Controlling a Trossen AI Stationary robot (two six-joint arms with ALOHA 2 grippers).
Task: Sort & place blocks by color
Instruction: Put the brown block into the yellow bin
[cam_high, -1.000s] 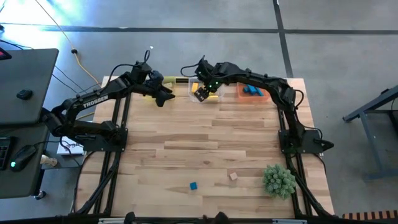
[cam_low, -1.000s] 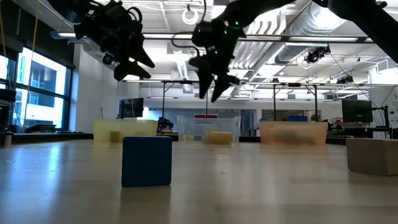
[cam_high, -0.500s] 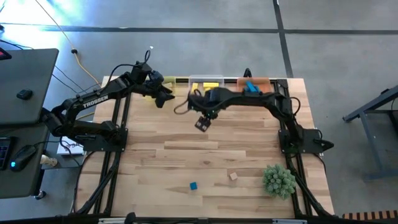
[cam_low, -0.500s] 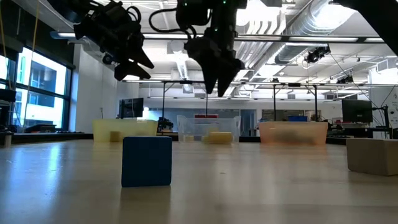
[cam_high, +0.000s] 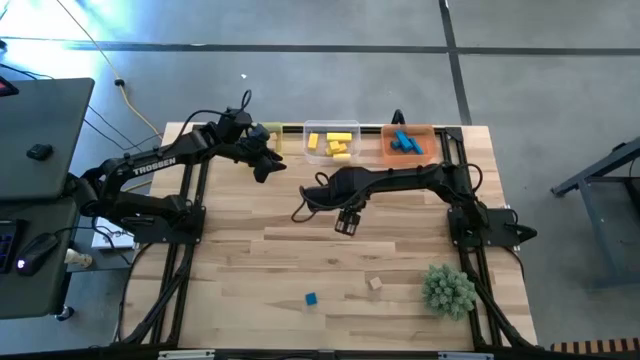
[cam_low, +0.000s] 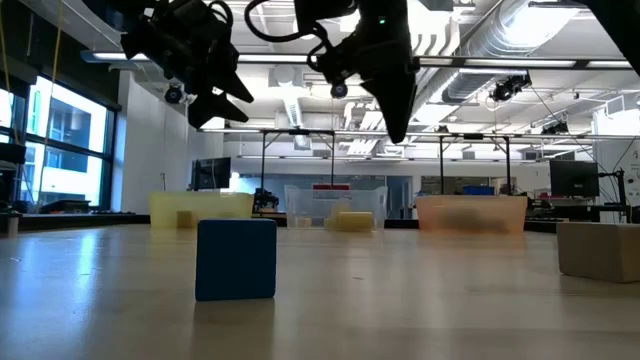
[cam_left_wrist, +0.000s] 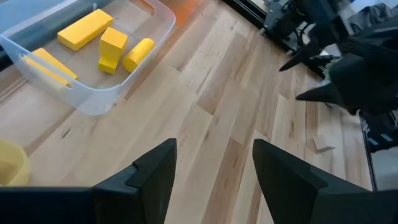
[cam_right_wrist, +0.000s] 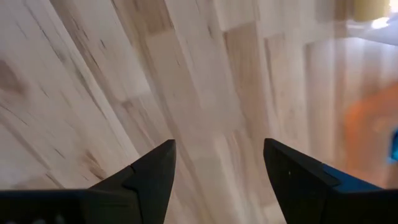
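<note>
1. Blocks are what both claws are working for, yet neither is carrying one: the right gripper (cam_high: 346, 225) is hanging over bare wood near the table's middle, its two fingers (cam_right_wrist: 152, 177) spread apart with nothing between them.
2. Off to the far side, the left gripper (cam_high: 266, 165) is hovering beside the yellow tub (cam_high: 268, 137), its fingers (cam_left_wrist: 151, 174) likewise parted and empty.
3. Sorted pieces are lying in the tubs along the far edge: yellow blocks (cam_high: 331, 143) in the clear tub (cam_high: 331, 128), blue ones (cam_high: 403, 143) in the orange tub (cam_high: 422, 157).
4. Two loose pieces are waiting near the front edge, well apart from either claw: a blue block (cam_high: 311, 299) and a tan block (cam_high: 375, 284), the latter sitting just beside the green spiky ball (cam_high: 448, 290).
5. These blocks are looking like light, rigid wood with flat faces, so I judge they are unlikely to deform or crack under a firm pinch; painted faces may be a little slick.
6. Taking hold across two opposite flat sides, square to the fingers, is looking safest; a corner grip is likely to twist the cube out.
7. Reaching the tan block, the right claw is probably needing to steer clear of the ball's spikes.
</note>
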